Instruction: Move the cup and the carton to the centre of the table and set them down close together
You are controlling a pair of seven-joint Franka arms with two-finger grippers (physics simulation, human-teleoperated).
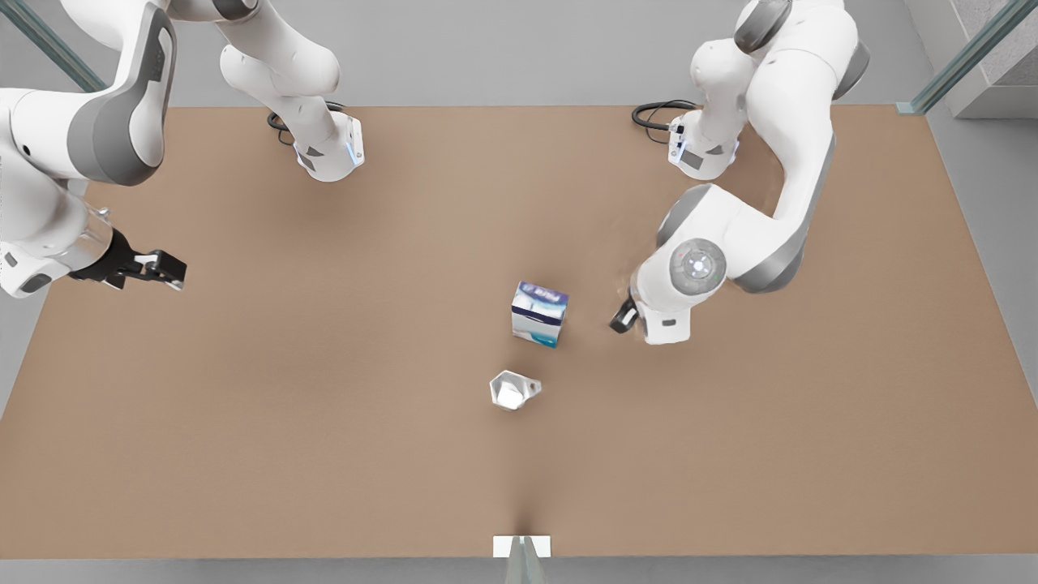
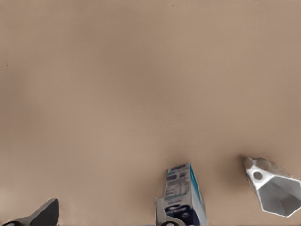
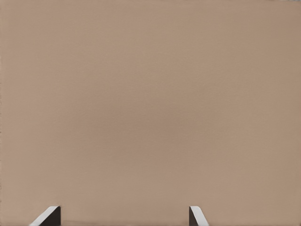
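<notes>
A broad matte light-brown tabletop (image 1: 324, 422) spreads across the room, evenly lit with soft shadows. Plain grey floor (image 1: 503, 57) borders it on every side. Black cables (image 1: 661, 113) coil at its far edge. A pale metal beam (image 1: 965, 57) slants across the upper corner on the front view's right, beside a grey speckled wall (image 1: 1001, 49). A small white bracket (image 1: 521, 547) sits at the near edge.

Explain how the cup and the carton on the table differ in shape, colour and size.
The cup is pale grey-white with angular faceted sides, an open white inside and a small side handle; the carton is a closed rectangular box. The cup is plain, while the carton carries blue and teal print and a dark blue top. The cup looks slightly smaller than the carton. Both stand free near the middle of the table, close together but apart, with neither held.
</notes>
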